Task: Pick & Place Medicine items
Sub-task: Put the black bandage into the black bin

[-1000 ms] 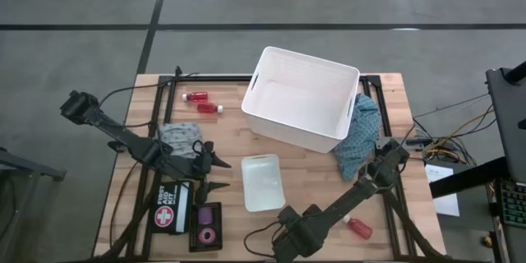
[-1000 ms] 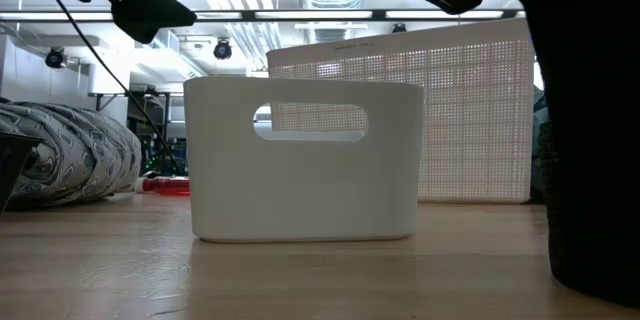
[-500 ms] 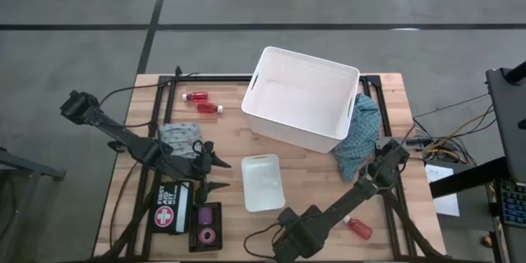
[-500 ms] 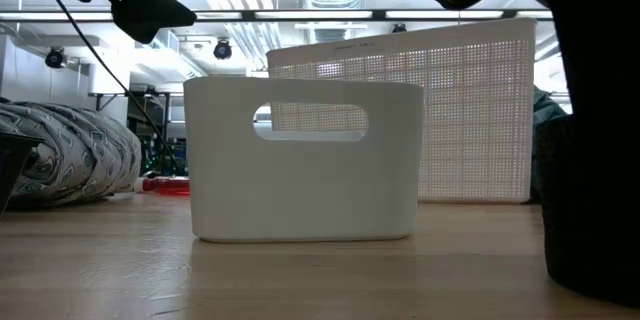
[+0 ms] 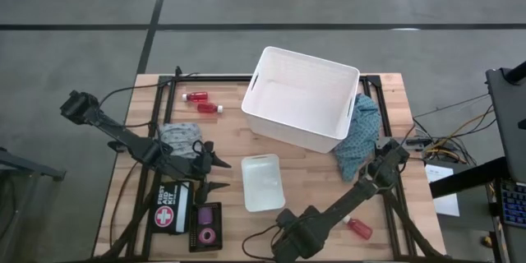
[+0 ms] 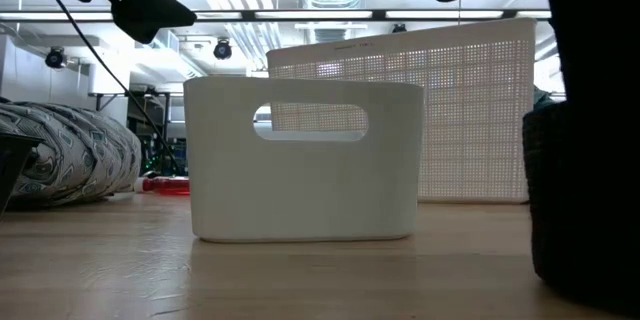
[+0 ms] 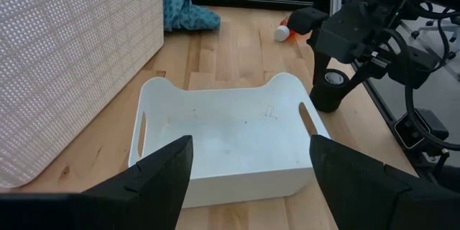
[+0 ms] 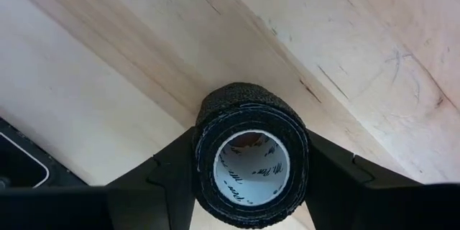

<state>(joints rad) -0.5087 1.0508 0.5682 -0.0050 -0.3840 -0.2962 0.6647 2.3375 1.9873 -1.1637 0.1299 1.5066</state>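
Your right gripper [image 8: 248,159] is clamped on the black tape roll [image 8: 250,151] at 6 o'clock; left gripper [image 7: 248,169] hangs apart facing the small white tray [image 7: 226,133].

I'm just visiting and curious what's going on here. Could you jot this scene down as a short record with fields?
Right hand: closed on a dark tape roll, near the table's front edge
Left hand: open, holding nothing, hanging beside the small white tray
Big white basket: at the back of the table
Red bottles: two at the back left, one front right
Blue cloth: right of the basket
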